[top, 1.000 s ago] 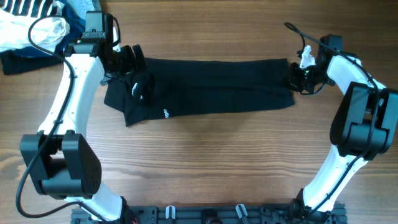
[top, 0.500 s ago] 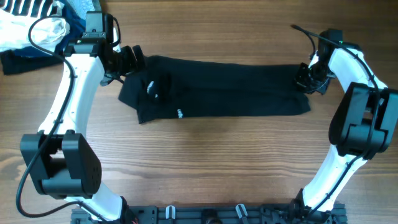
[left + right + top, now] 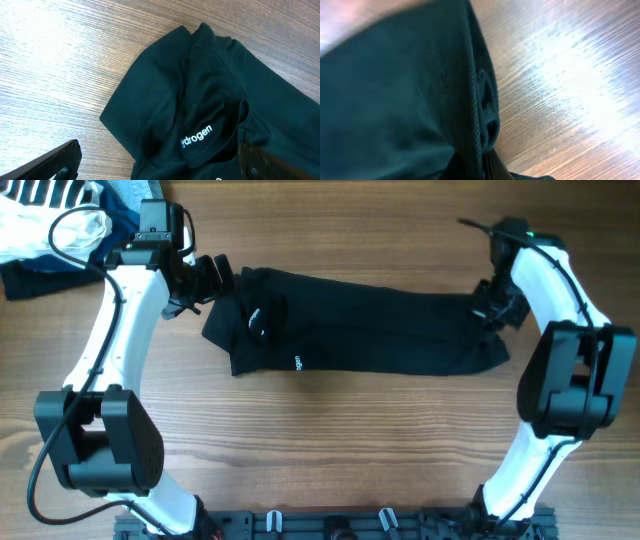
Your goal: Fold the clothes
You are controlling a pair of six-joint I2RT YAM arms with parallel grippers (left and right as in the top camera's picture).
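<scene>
- While lying long on wooden worktop (image 3: 350, 440): soft, thin black clothes (image 3: 390, 338).
- Pinched at right end by right gripper (image 3: 495, 308).
- Just beside wide-open left gripper (image 3: 218, 276) at left end.

White print (image 3: 196, 136) "hydrogen" on black garment (image 3: 165, 90); second small white mark (image 3: 297, 363) too small to read

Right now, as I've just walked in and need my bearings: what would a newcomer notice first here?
A long black garment lies stretched across the middle of the wooden table, with a white logo reading "hydrogen" near its left end. The right claw is shut on its right end, while the left claw hangs open at the left end. A heap of pale and striped clothes sits in the far left corner.
</scene>
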